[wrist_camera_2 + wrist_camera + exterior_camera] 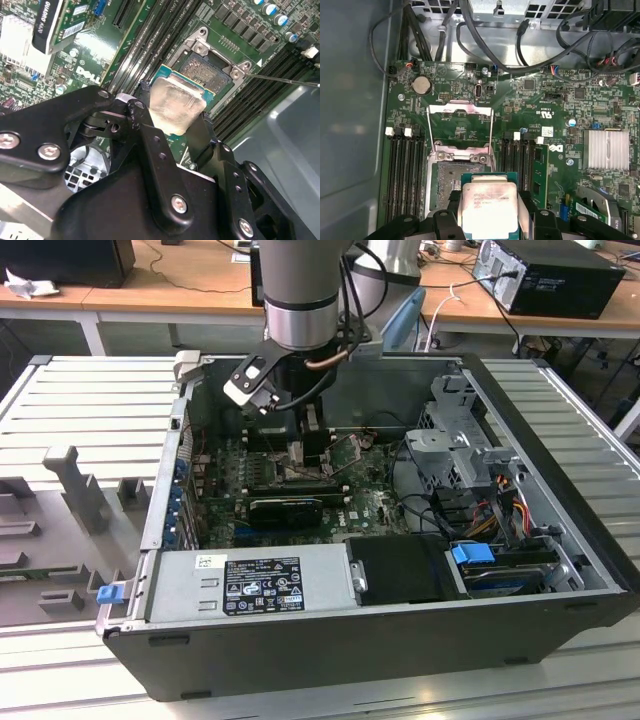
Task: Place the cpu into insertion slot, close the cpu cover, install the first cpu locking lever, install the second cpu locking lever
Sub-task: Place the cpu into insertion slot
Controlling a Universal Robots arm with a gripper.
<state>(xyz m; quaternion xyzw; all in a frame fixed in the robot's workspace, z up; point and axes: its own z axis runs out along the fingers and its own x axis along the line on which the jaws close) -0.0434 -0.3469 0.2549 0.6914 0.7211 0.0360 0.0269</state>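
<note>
Jaws: closed on the cpu from two opposite sides, spread only as wide as the chip itself.
Gripper (175,109): in both wrist views (488,206) its black fingers (148,131) press on the cpu edges. In the exterior view it (305,440) is low inside the case, over the board.
Cpu (177,102): held flat between the fingers, its pale silver face turned to the cameras and its green rim showing around it. In the first wrist view it (487,212) overlaps one side of the slot and is not lined up with it. I cannot tell if it touches.
Slot (209,70): square socket with a dark centre, just beside the cpu and partly covered by it. In the first wrist view it (445,177) is bare where it shows.
Cover (461,105): silver frame, swung up and open, standing past the slot's far side. The green board shows through its window.
Board (545,100): green, lying on the case floor.
Memory slots (405,170): long black rows on both sides of the slot.
Heat sink (605,149): pale ribbed block, well apart from the slot.
Battery (421,85): round coin cell, past the cover.
Cables (470,40): black, bunched along the case wall behind the board.
Case (300,645): dark box lying open on a grey ribbed table.
Power supply (250,585): grey box along the near wall.
Arm (298,300): comes down from above into the case.
</note>
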